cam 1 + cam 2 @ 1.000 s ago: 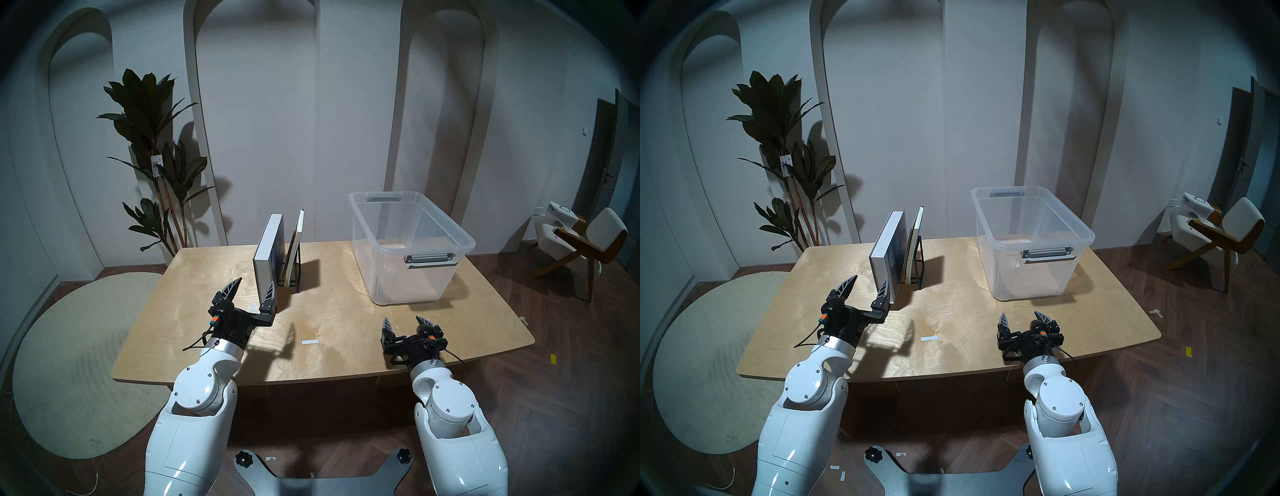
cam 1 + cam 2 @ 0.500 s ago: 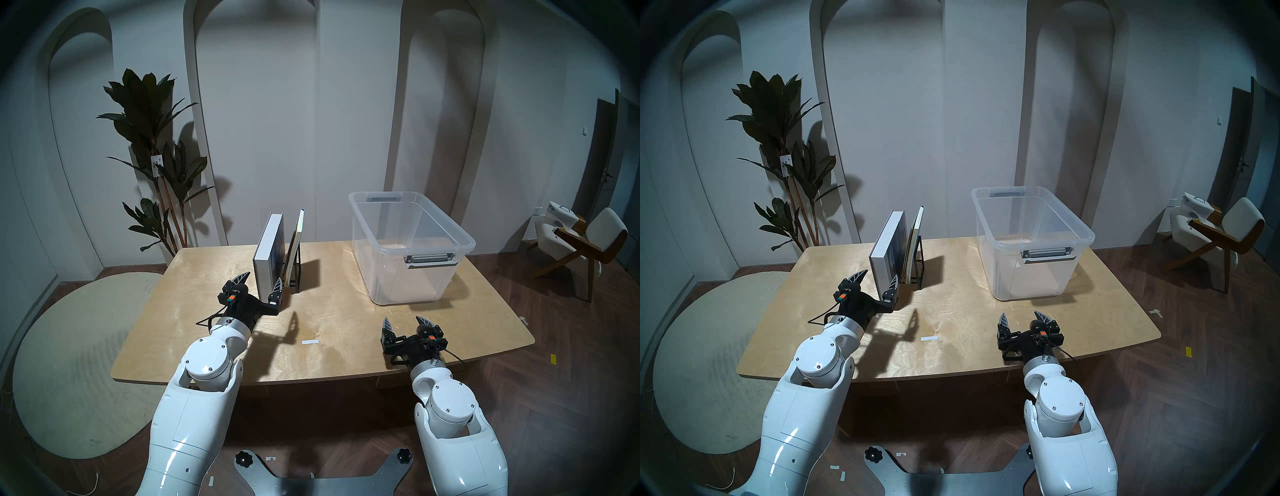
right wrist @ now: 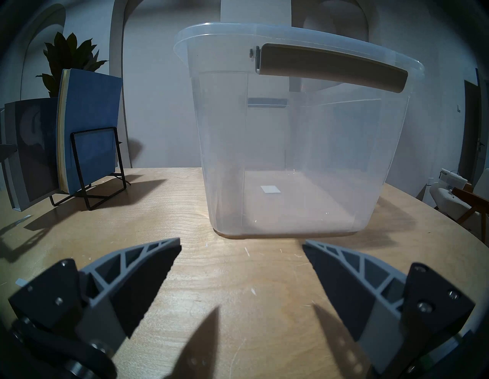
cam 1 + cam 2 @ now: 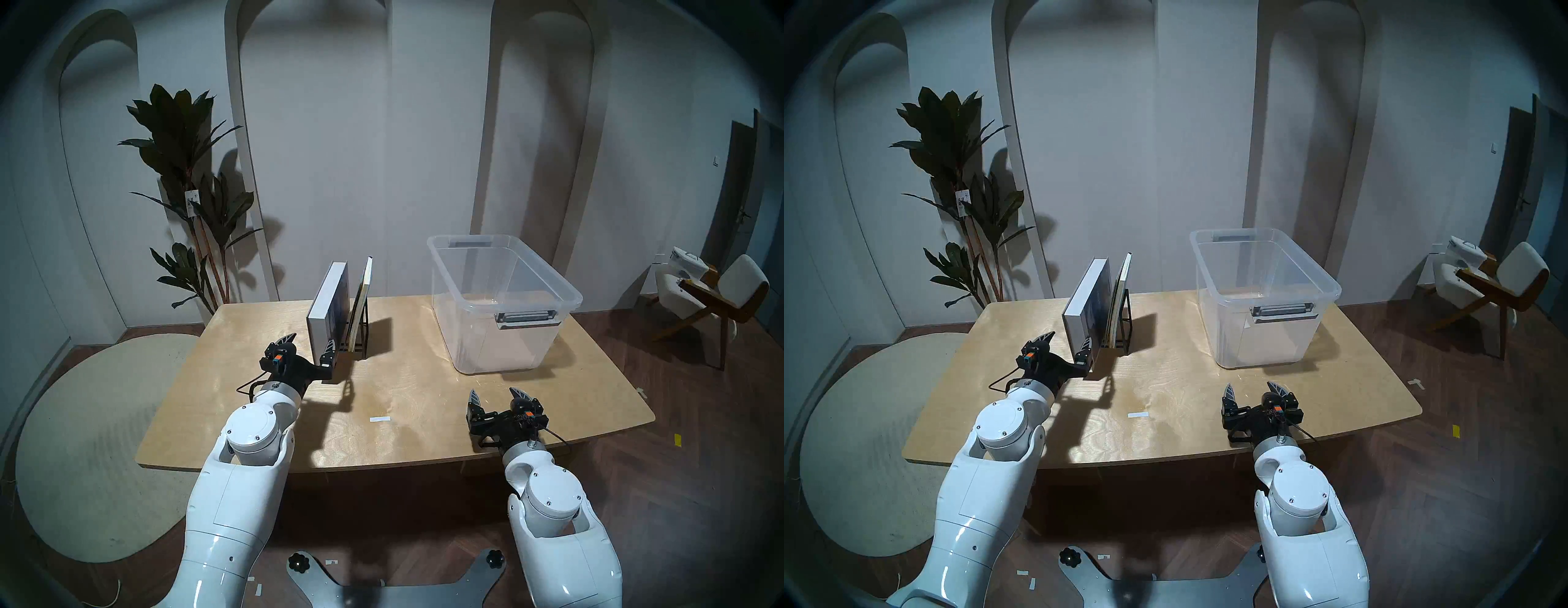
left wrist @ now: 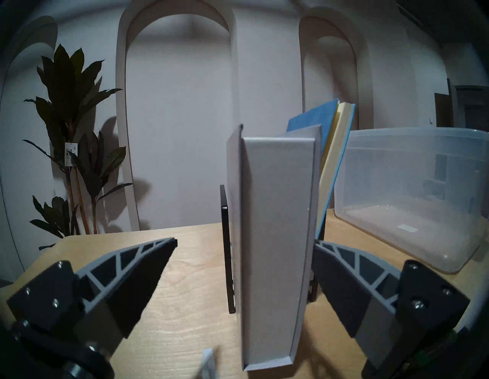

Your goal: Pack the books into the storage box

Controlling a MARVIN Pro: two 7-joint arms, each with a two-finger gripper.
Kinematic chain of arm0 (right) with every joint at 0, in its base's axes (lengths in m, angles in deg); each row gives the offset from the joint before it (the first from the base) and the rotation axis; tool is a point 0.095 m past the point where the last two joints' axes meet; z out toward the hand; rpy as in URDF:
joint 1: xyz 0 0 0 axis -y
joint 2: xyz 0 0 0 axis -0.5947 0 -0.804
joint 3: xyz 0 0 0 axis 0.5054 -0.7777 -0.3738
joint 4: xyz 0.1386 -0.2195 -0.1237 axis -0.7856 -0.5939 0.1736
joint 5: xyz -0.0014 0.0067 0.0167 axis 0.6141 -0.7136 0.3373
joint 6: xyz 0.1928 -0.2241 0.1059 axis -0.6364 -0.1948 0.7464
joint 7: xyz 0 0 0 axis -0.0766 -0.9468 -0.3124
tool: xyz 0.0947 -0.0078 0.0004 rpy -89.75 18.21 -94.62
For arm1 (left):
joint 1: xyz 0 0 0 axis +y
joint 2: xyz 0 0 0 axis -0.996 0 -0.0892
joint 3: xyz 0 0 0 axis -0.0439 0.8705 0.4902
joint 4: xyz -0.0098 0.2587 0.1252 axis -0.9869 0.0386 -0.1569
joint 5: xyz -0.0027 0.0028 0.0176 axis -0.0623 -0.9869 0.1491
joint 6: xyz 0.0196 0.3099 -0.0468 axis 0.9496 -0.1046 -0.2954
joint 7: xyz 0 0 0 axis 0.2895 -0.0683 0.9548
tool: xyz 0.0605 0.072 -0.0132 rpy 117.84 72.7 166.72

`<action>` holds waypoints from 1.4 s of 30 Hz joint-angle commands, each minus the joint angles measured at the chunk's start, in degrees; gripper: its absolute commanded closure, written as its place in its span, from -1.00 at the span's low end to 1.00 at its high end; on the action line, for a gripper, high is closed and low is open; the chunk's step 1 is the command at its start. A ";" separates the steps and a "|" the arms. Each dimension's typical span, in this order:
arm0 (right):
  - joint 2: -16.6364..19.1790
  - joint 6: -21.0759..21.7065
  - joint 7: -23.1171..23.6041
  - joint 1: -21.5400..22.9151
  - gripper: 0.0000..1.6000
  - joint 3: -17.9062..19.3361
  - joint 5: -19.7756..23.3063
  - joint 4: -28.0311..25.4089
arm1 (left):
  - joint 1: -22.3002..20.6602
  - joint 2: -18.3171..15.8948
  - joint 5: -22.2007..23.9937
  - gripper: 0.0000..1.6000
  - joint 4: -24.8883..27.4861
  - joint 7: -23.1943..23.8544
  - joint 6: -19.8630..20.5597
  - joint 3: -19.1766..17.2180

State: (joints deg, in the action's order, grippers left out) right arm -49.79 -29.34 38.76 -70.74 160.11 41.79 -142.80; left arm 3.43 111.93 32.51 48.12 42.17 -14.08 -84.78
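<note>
Now the left claw [image 4: 306, 344] has pushed forward from open tabletop until it straddles the near edge of the big white book [image 4: 326, 312], its fingers spread wide, one to each side. In the left wrist view the right finger [image 5: 341, 267] sits against or just beside the book's right cover, while the left one [image 5: 137, 264] is well apart from the left cover, so nothing is gripped yet. The book itself has tipped slightly away from the thin blue and cream books [image 5: 332, 164] leaning beside it in the black wire rack [image 3: 98, 169], probably nudged by that finger. All the books stand in or against the rack, and the clear storage box [image 4: 505, 297], to the rack's right on the wooden table [image 4: 415, 395], holds none. The right claw [image 4: 498, 397] has not moved; it hovers open near the box's front. The next step is likely a squeeze on the white book.
</note>
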 commanded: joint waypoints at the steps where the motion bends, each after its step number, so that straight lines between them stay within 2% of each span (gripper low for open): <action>1: -0.03 -0.22 0.03 0.18 -1.00 -0.02 0.04 -1.30 | -4.18 -0.37 1.54 -1.00 -1.67 2.37 -3.96 -0.24; 11: -0.03 -0.24 0.03 0.19 -1.00 -0.01 0.03 -1.27 | -8.29 -0.65 1.16 -1.00 -6.76 4.72 -5.32 1.60; 12: -0.03 -0.23 0.03 0.19 -1.00 -0.01 0.03 -1.27 | -8.57 -0.72 1.06 -0.31 -7.14 4.73 -5.39 1.71; 13: -0.03 -0.23 0.03 0.19 -1.00 -0.01 0.03 -1.27 | -8.83 -0.82 1.00 0.27 -7.47 4.77 -5.54 1.80; 14: -0.03 -0.23 0.03 0.19 -1.00 -0.01 0.03 -1.27 | -9.03 -0.93 0.72 1.00 -7.67 4.53 -5.61 1.92; 20: -0.04 -0.26 0.03 0.24 -1.00 -0.01 0.02 -1.19 | -8.63 -3.03 -1.78 1.00 -4.23 4.12 -5.75 2.15; 26: -0.04 -0.28 0.02 0.33 -1.00 -0.02 0.01 -1.03 | -9.68 -5.67 -6.70 1.00 0.52 2.93 -5.86 2.63; 34: -0.04 -0.29 0.02 0.42 -1.00 -0.02 0.00 -0.85 | -13.34 -8.71 -12.37 1.00 4.32 2.20 -6.52 2.70; 35: -0.04 -0.30 0.02 0.44 -1.00 -0.02 0.00 -0.82 | -14.24 -9.68 -14.62 1.00 5.87 1.99 -6.23 2.83; 42: -0.04 -0.32 0.02 0.46 -1.00 -0.02 0.00 -0.79 | -17.41 -12.69 -21.46 1.00 9.51 2.59 -5.63 3.83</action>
State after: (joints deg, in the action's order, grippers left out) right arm -49.80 -29.34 38.76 -70.66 160.12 41.76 -142.42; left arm -8.23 102.90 16.20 52.47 44.37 -19.49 -81.75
